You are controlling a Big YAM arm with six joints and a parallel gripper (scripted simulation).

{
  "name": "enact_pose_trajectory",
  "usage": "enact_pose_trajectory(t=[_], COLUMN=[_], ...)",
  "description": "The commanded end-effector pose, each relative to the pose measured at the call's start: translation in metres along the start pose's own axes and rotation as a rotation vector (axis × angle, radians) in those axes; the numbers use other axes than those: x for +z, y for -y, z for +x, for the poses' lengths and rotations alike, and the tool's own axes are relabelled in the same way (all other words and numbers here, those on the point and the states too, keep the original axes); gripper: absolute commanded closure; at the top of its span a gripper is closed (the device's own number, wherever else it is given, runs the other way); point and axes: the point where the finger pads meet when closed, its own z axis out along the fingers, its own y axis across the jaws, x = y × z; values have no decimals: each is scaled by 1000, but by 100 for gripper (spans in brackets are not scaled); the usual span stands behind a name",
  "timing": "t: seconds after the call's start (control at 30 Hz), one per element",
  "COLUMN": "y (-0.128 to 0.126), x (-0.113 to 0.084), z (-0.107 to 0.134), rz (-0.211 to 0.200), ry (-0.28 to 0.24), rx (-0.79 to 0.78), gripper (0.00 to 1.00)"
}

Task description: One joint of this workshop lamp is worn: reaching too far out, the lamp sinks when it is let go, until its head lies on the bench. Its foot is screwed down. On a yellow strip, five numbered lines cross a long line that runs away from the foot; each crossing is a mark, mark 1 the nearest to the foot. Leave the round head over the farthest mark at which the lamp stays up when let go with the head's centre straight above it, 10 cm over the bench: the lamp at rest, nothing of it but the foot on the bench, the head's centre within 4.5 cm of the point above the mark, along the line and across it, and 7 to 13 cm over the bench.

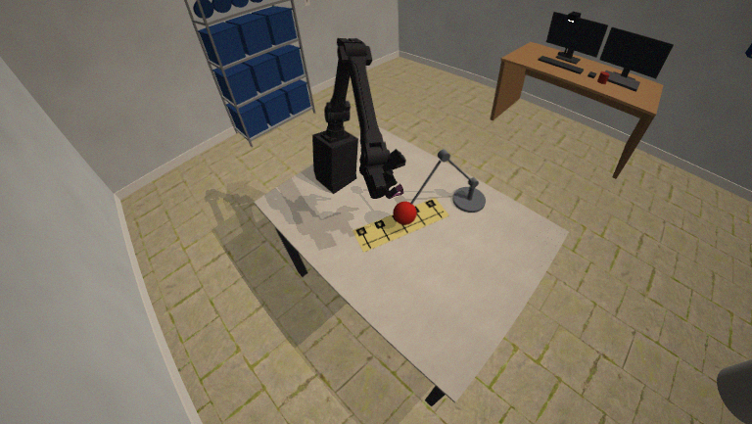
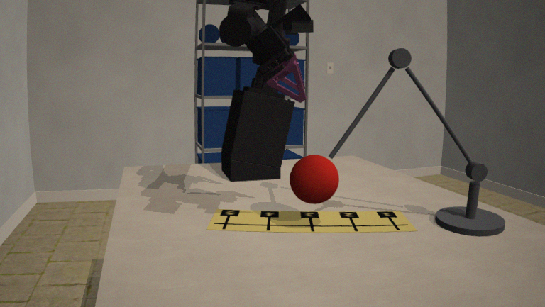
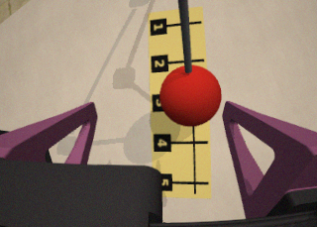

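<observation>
The lamp's red head (image 1: 404, 212) (image 2: 314, 179) (image 3: 190, 95) hangs above the bench, over about mark 3 of the yellow strip (image 1: 382, 241) (image 2: 249, 218) (image 3: 184, 163). Its exact height cannot be told. The lamp's elbow joint (image 1: 444, 155) (image 2: 399, 58) is raised, and its round foot (image 1: 470, 205) (image 2: 454, 225) stands beyond mark 1. Nothing of the lamp but the foot touches the bench. My gripper (image 1: 397, 191) (image 2: 301, 100) (image 3: 159, 108) is open and empty, above the head and to its left in the exterior view, clear of it. The head hides part of mark 3 in the wrist view.
The black arm base (image 1: 335, 162) (image 2: 257, 139) stands on the bench (image 1: 444, 286) (image 2: 240, 267) behind the strip. Shadows of arm and lamp fall across the bench. A shelf with blue bins (image 1: 255, 70) and a desk (image 1: 582, 84) stand farther off.
</observation>
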Motion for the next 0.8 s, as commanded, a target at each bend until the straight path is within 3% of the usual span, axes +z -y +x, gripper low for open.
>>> enact_pose_trajectory(t=[0.0, 0.7, 0.77], y=[3, 2, 3], x=[-4, -3, -2], z=[-3, -3, -9], rz=[11, 8, 27], ry=[0, 0, -28], rx=[-10, -7, -21], gripper=[0, 0, 0])
